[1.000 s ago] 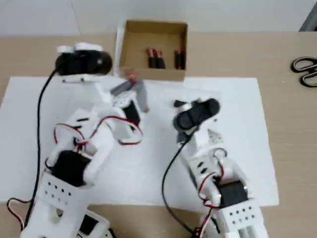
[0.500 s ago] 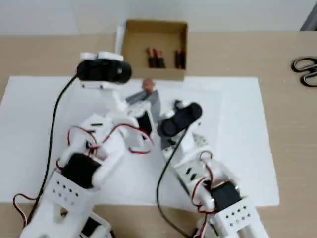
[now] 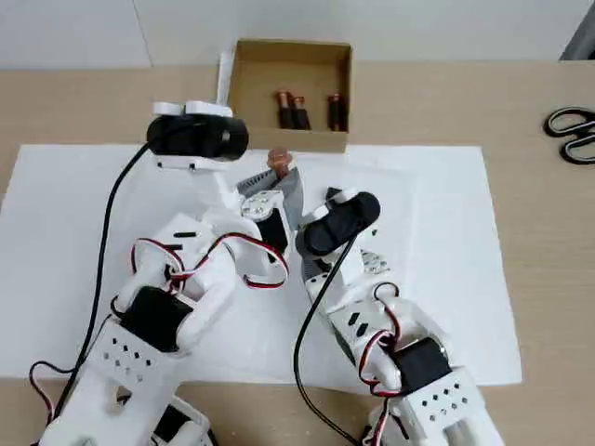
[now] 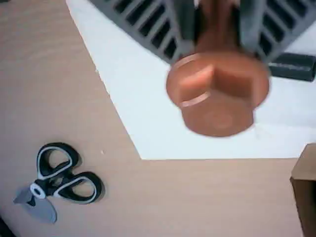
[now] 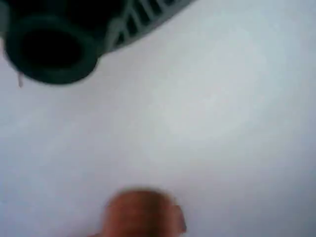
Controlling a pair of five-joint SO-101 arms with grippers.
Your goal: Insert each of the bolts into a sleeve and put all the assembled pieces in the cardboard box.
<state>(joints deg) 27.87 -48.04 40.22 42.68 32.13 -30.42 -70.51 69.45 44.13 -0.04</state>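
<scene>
Presently, the light wooden table point(image 3: 521, 93) carries a large white paper sheet point(image 3: 446, 279), laid on the arms' side of the open brown cardboard box point(image 3: 297, 140). Both white arms stand over this sheet.

The left gripper point(image 3: 279, 178) sits just short of the box's near wall. Its grey ribbed fingers point(image 4: 183, 24) are clamped on the shank of a copper-coloured hex-headed bolt point(image 4: 217, 94), whose head points toward the box.

The right gripper point(image 5: 59, 34) lies close beside the left one, slightly farther from the box. It is closed on a short black tubular sleeve point(image 5: 49, 52), with one ribbed finger seen pressed against it.

Black-handled scissors point(image 3: 575, 132) lie on bare wood well to the right of the box. Three copper-and-black assembled pieces point(image 3: 297, 110) lie side by side on the box floor.
</scene>
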